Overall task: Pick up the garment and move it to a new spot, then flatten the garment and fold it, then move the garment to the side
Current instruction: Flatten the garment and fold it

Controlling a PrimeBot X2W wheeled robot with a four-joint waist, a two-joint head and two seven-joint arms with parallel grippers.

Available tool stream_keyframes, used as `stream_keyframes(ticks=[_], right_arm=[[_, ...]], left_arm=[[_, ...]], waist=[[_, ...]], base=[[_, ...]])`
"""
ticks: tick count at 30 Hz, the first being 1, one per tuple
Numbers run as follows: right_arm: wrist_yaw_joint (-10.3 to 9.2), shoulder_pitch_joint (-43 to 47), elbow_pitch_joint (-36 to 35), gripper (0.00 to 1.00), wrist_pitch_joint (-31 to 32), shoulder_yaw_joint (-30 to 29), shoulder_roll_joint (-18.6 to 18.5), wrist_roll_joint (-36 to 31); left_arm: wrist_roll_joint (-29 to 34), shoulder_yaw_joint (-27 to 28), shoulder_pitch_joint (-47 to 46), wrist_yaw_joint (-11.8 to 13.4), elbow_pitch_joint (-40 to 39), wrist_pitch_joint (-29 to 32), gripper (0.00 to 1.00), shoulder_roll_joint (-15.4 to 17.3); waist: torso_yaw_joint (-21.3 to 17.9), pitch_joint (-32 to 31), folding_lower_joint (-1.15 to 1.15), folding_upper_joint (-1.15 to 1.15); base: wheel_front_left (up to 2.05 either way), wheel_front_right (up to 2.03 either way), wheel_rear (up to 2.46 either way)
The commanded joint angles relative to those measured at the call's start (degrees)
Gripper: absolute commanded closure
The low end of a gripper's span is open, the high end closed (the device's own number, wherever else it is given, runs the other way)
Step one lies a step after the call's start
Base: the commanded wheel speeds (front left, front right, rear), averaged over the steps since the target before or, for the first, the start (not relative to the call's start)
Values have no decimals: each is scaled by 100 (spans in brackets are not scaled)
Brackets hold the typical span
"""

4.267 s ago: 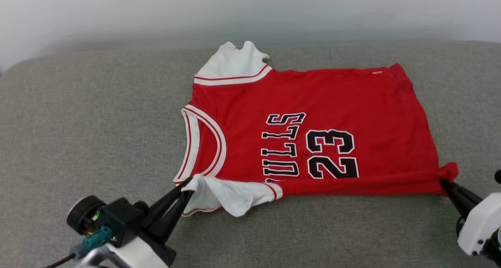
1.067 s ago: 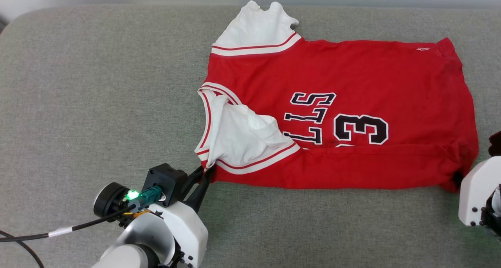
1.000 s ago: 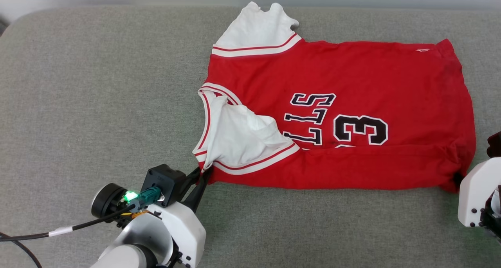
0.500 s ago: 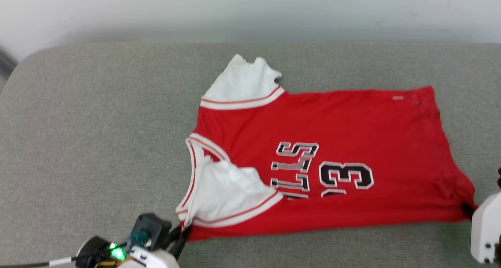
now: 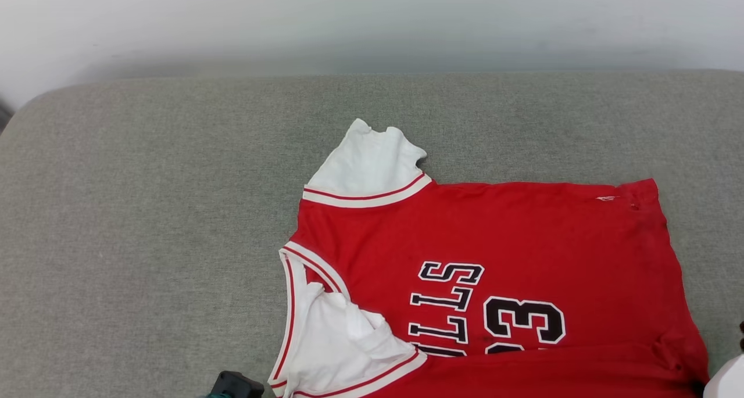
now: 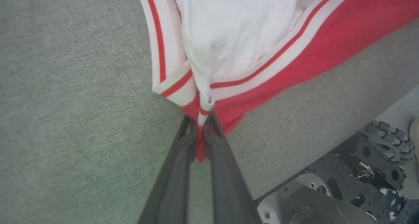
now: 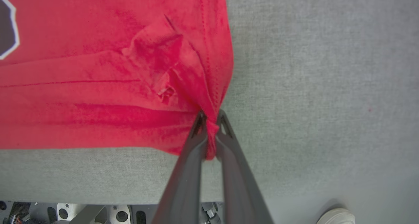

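The garment (image 5: pixel 511 235), a red jersey with white sleeves and black lettering, lies on the grey cushion (image 5: pixel 145 200), neck to the left and hem to the right. Its near edge is folded up over the lettering, and the near white sleeve (image 5: pixel 343 345) lies on the chest. In the left wrist view my left gripper (image 6: pixel 200 119) is starting to open on the garment (image 6: pixel 268 63) at the shoulder corner beside the striped trim. In the right wrist view my right gripper (image 7: pixel 211 117) is starting to open on the garment (image 7: pixel 98 86) at its bunched near hem corner.
A pale wall (image 5: pixel 372 20) rises behind the cushion, which has bare grey surface to the left and behind the jersey. Both wrist views show the cushion's near edge with the robot's dark base (image 6: pixel 343 181) below it, and a shoe tip (image 7: pixel 335 216) on the floor.
The jersey has been pulled toward me, so it sits lower in the picture and both grippers have mostly dropped out at the bottom. Both are starting to open on the garment's near corners.
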Motion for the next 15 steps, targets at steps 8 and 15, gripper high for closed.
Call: stream_keyframes(ticks=[8,15], right_arm=[[-5,-363,164,0,-262,112,-4,45],[-4,-788,-230,0,-870,-62,16,272]], left_arm=[[-59,177,-228,-92,311,-484,0,-220],[124,731,-551,23,47,-1655,0,-395]], waist=[[-49,-46,0,0],[-31,-214,0,0]], base=[[0,0,0],[0,0,0]])
